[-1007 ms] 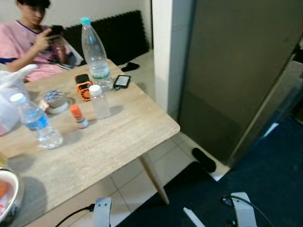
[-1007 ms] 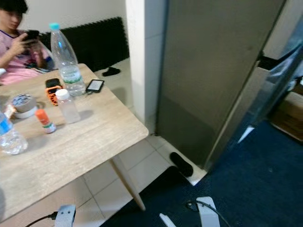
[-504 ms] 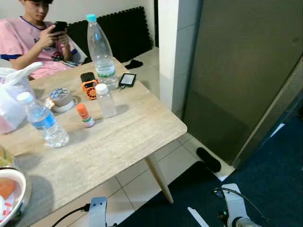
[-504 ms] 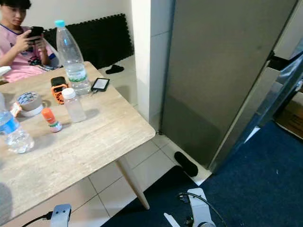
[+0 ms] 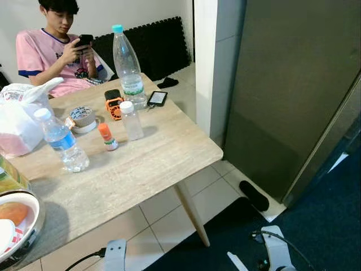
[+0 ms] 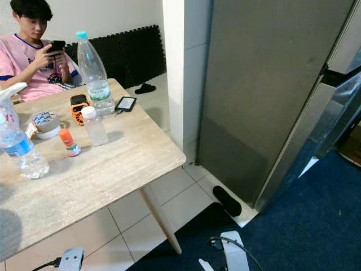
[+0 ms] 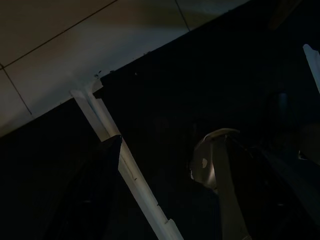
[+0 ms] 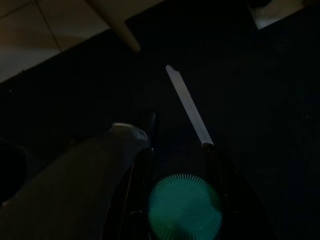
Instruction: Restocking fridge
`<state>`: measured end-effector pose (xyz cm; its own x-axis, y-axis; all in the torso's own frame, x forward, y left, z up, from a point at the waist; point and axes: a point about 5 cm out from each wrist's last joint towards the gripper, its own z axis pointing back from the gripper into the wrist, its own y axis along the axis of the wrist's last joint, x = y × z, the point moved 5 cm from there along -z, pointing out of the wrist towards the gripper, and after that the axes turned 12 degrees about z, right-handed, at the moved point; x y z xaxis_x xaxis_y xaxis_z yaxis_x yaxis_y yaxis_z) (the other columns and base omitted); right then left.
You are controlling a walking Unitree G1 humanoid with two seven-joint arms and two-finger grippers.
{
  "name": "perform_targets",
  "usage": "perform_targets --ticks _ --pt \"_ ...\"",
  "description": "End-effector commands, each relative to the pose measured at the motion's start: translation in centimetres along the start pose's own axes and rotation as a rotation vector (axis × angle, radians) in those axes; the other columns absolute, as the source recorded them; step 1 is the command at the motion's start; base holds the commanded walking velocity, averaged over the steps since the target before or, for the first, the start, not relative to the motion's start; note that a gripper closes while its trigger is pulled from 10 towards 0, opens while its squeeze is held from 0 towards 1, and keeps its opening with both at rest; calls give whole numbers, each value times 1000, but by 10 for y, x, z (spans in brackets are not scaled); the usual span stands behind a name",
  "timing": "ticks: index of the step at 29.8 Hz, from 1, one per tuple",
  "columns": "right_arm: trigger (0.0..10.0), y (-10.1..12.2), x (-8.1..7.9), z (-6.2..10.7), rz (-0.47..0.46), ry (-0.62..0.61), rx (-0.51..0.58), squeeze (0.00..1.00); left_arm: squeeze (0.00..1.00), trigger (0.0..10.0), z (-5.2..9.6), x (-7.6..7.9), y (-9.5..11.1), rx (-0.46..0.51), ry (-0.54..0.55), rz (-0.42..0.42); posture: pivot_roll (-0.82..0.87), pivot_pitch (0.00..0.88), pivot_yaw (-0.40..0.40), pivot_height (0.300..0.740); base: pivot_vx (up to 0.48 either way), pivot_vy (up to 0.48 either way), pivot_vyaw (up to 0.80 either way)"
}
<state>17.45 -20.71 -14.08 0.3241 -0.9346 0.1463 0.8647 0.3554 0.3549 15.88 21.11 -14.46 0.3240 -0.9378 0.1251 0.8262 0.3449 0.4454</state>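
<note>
Right wrist view: my right gripper (image 8: 176, 150) is clamped on a bottle (image 8: 184, 206). I see its ribbed teal-green cap end-on, one black finger (image 8: 212, 165) on each side, above dark blue carpet. Body and label hidden; no print readable.

Left wrist view: very dark. I cannot tell whether the left gripper (image 7: 165, 190) is open or closed.

Head views: grey fridge (image 6: 265, 96), door closed, stands off the table's right edge. On the wooden table (image 5: 146, 164): tall clear bottle (image 5: 127, 65), blue cap, green-and-white label (text too small to read), near the far right corner; small white-capped bottle (image 5: 131, 120) just in front; blue-labelled water bottle (image 5: 61, 139) toward the left edge; orange-capped tube (image 5: 105, 136) between them. A seated person (image 5: 53, 48) in pink holds a phone beyond the far edge.
</note>
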Motion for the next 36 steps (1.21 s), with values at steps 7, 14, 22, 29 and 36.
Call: perform_targets --ticks 7,14,22,29,36 --pt "10000 -7 1 1 -2 -15 -13 0 0 10000 5 -25 -5 -27 57 -27 22 0 40 740 0 0 0" --pt "10000 -8 0 0 -7 -14 -13 0 0 10000 5 -26 -4 -24 57 -19 12 0 51 740 0 0 0" --pt "10000 -14 3 1 -14 -22 -24 0 0 10000 5 -26 -1 -16 47 -21 5 0 46 740 0 0 0" --pt "10000 -20 4 2 -13 -29 -38 0 0 10000 5 -27 -3 -18 45 -19 9 0 42 740 0 0 0" --pt "10000 -21 3 2 -8 -30 -40 0 0 10000 5 -23 -5 -24 37 -27 16 0 41 740 0 0 0"
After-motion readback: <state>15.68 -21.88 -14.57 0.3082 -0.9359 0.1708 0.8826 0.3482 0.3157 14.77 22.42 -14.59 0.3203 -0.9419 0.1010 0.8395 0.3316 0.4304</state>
